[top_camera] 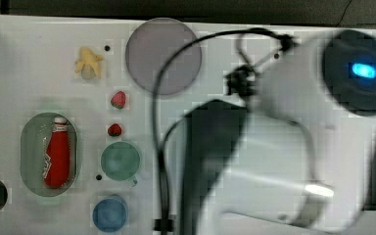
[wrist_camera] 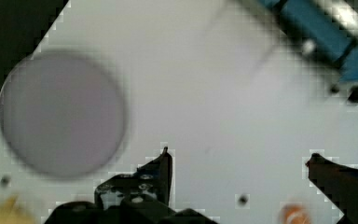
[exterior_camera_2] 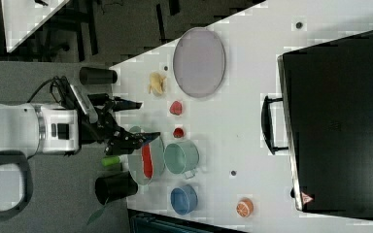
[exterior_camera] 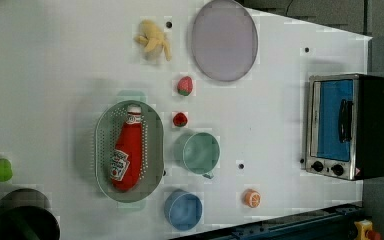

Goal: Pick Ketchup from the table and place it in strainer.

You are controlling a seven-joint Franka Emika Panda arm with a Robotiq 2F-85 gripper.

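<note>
Black fingertips of the end effector [wrist_camera: 237, 161] frame the wrist view, spread wide with nothing between them, above bare white surface [wrist_camera: 205, 93] and a round grey plate [wrist_camera: 61, 114]. Seen from the right view, the end effector [exterior_camera_2: 143, 121] hangs clear above the table, its jaws apart and empty.

Across the top view, the ketchup bottle [top_camera: 58, 154] lies on its side inside the mint-green oval strainer [top_camera: 27, 152], white cap toward 12 o'clock and base toward 6 o'clock. A green cup [top_camera: 120, 160] sits just beside the strainer at 3 o'clock, a blue cup [top_camera: 110, 214] at 5 o'clock, two strawberries [top_camera: 118, 99] toward 1 o'clock.

By this evidence the placing looks complete. Should the bottle need lifting again, it appears light and slightly yielding, its plastic skin probably slick; the broad labelled belly, gripped across its width, would likely offer a surer hold than the narrow neck.
</note>
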